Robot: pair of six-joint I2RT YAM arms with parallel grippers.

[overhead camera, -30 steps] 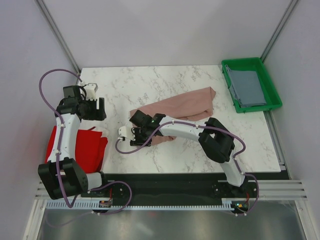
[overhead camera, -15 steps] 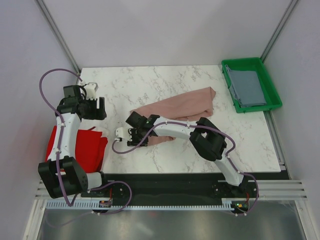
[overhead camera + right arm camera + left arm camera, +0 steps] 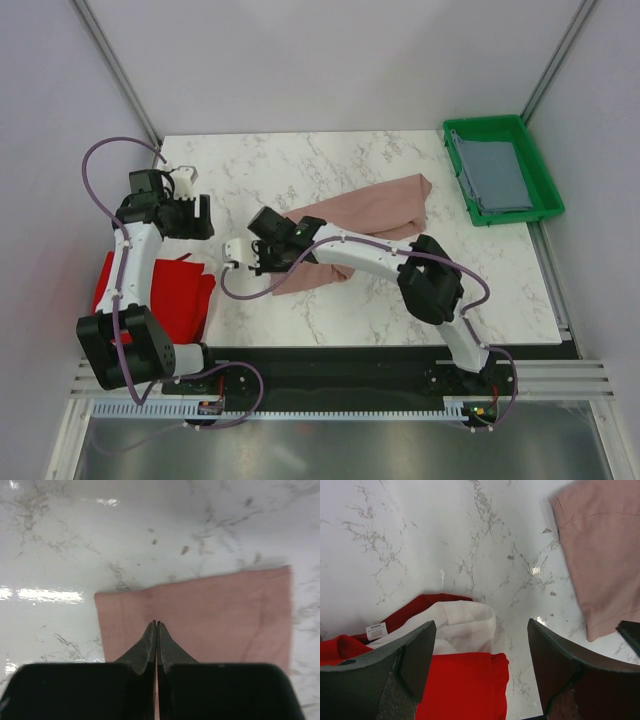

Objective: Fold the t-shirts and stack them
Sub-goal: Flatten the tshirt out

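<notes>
Right fingers (image 3: 148, 647) shut empty above the left edge of the pink t-shirt (image 3: 372, 208), mid-frame on the counter (image 3: 300, 165), left fingers (image 3: 415, 650) gaped empty above the red t-shirt (image 3: 170, 300) at lower left, so the fold looked not yet begun and next likely needed that edge carried across.

The right gripper (image 3: 156, 625), half open a second ago, now has its jaws pressed together. Nothing sits between them; below is the dusty-pink t-shirt (image 3: 215, 611), whose edge lies just ahead of the tips.
</notes>
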